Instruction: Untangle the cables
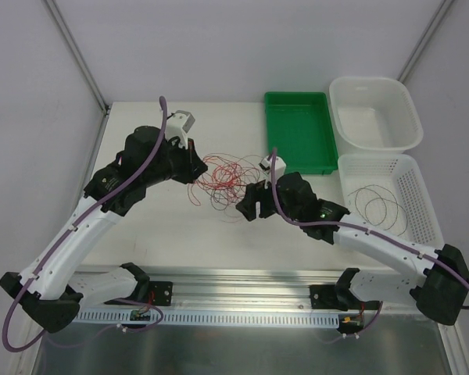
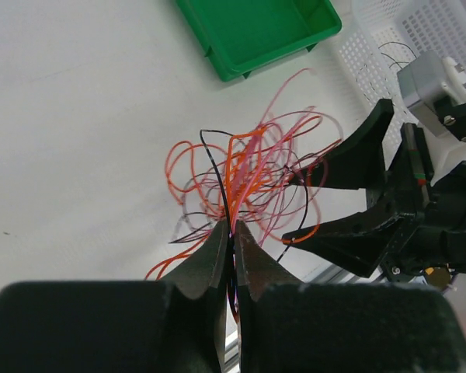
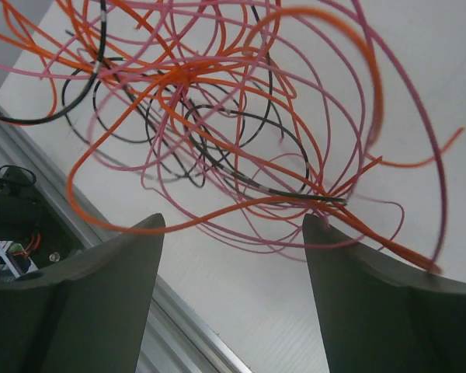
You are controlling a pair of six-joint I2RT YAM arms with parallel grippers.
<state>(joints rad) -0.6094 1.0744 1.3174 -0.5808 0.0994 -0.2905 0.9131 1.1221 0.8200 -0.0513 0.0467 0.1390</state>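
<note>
The cables are a loose tangle of thin red, orange, pink and black wires at mid-table. My left gripper is at the tangle's left edge. In the left wrist view it is shut on a few strands, black and pink among them, and the tangle fans out beyond the tips. My right gripper is at the tangle's right front edge, open. In the right wrist view it has its jaws wide apart just below the cables, with an orange loop crossing between the tips. It also shows open in the left wrist view.
A green tray stands behind the tangle. A white tub is at the back right. A white slotted basket in front of the tub holds a few dark thin cables. An aluminium rail runs along the near edge.
</note>
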